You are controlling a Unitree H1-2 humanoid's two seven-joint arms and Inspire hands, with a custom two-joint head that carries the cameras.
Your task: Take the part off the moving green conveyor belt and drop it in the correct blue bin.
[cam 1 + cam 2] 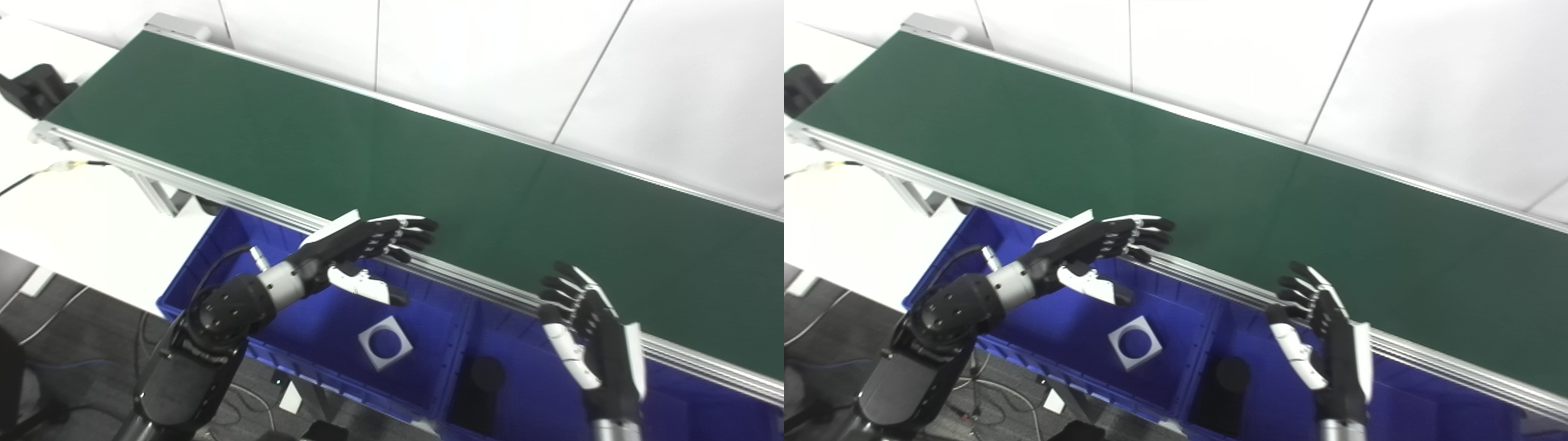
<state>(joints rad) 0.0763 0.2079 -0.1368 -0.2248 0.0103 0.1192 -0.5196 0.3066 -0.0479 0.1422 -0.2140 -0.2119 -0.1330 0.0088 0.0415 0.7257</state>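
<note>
The green conveyor belt (380, 147) runs from upper left to lower right and shows no part on it. My left hand (367, 245) is open and empty, fingers stretched over the belt's near rail, above the left blue bin (294, 318). A grey square part with a round hole (385, 342) lies in that bin. My right hand (588, 337) is open and empty, upright, over the right blue bin (527, 392) and the rail. A black round part (487, 372) lies in the right bin.
The belt's aluminium rail (465, 278) runs beneath the hands. A white table (73, 208) stands at left with a cable (55, 168) and a black object (33, 89). A white wall (551, 61) stands behind the belt.
</note>
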